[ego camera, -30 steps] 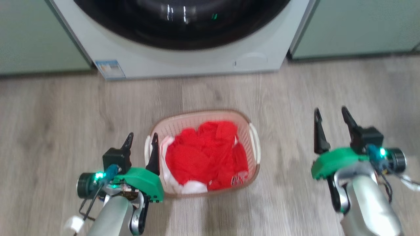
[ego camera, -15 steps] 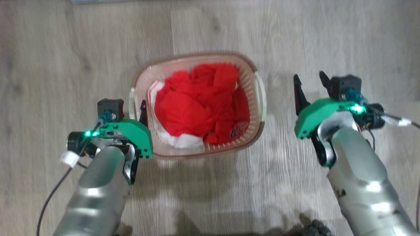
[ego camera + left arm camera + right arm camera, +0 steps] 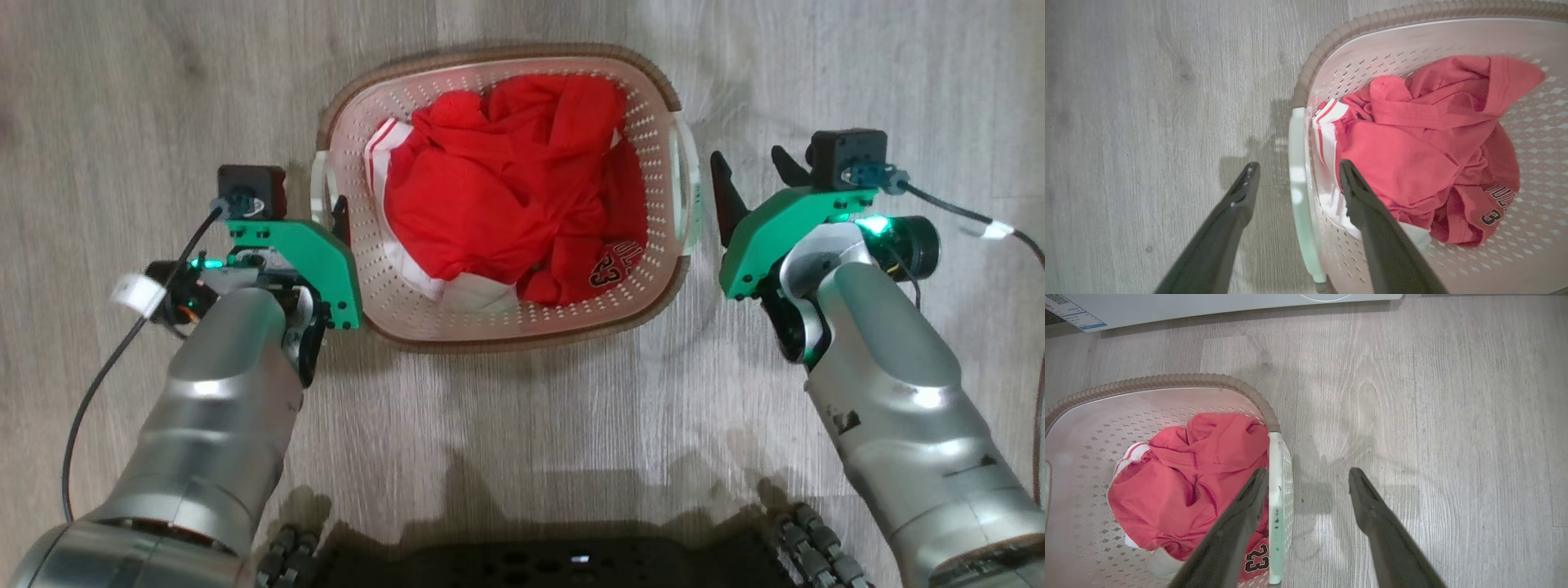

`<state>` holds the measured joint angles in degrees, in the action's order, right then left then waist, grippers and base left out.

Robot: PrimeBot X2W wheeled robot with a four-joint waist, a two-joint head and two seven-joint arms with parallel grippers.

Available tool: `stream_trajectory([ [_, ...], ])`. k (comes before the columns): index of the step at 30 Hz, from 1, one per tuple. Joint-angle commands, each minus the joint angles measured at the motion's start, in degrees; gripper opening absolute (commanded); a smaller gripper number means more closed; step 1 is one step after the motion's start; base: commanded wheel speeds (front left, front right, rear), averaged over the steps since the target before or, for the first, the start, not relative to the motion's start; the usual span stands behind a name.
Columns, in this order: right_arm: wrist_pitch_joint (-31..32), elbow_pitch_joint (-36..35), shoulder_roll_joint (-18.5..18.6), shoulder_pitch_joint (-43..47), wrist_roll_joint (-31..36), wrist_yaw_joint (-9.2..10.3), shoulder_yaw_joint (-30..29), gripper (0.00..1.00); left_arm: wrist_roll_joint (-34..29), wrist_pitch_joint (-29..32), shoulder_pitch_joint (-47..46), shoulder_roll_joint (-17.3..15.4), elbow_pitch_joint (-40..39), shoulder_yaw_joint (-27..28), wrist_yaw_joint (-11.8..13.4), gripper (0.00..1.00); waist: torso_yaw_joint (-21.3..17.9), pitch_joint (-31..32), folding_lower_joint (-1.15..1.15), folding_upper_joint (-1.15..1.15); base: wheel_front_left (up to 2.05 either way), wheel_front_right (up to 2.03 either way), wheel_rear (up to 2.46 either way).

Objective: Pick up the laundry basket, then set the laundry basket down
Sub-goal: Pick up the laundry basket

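Both arms have closed in on the laundry basket (image 3: 490, 320) since a second ago, while the head camera has tipped down, so the whole scene has slid up the frame. The right gripper (image 3: 749, 159), then well apart from the basket, is now just beside its right handle (image 3: 684, 188). The left gripper (image 3: 314, 214) sits at the left handle (image 3: 318, 184).

From the head view, we see the basket standing on the wood floor (image 3: 522, 425) between the two grippers, with a red garment (image 3: 498, 188) heaped inside. One arm flanks each handle, which we read as the set-up for a level, two-sided lift. Both pairs of fingers are spread wide and hold nothing.

From the left wrist view, the left handle (image 3: 1300, 192) runs between the parted fingers (image 3: 1241, 200). One finger is over the floor and the other over the basket's inside. Neither finger appears to touch the handle. Closing them should trap it.

From the right wrist view, the right handle (image 3: 1275, 506) lies just beside the inner finger (image 3: 1241, 522). The outer finger is over bare floor, and the washer (image 3: 1208, 304) shows along the top edge. This gripper too is empty, and we cannot tell how high it hangs above the handle. We judge that the pick-up is at the alignment step and the basket is not yet gripped.
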<state>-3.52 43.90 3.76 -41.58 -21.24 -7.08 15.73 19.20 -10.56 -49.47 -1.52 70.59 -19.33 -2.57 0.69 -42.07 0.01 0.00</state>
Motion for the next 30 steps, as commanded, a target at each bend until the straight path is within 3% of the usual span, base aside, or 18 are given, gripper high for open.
stream_trajectory([
  [1, 0.5, -0.2, -0.4, 0.7, -1.1, -0.41, 1.8, 1.0, 0.4, 0.9, 0.3, -1.4, 0.4, 0.1, -0.6, 1.0, 0.5, -1.0, -0.01, 0.0, 0.0, 0.0, 0.0],
  [9, 3.2, 1.3, 0.1, -1.9, -5.4, -0.41, 5.4, 1.0, 2.1, 4.0, -1.8, -1.4, 1.1, -3.2, -2.7, 1.0, 0.8, -3.1, -0.01, 0.0, 0.0, 0.0, 0.0],
  [30, 10.0, 9.1, -0.5, -10.4, -10.2, -0.41, 10.1, 1.0, 7.4, 12.6, -7.0, -1.4, 1.1, -13.1, -4.6, 1.0, 1.3, -9.2, -0.01, 0.0, 0.0, 0.0, 0.0],
])
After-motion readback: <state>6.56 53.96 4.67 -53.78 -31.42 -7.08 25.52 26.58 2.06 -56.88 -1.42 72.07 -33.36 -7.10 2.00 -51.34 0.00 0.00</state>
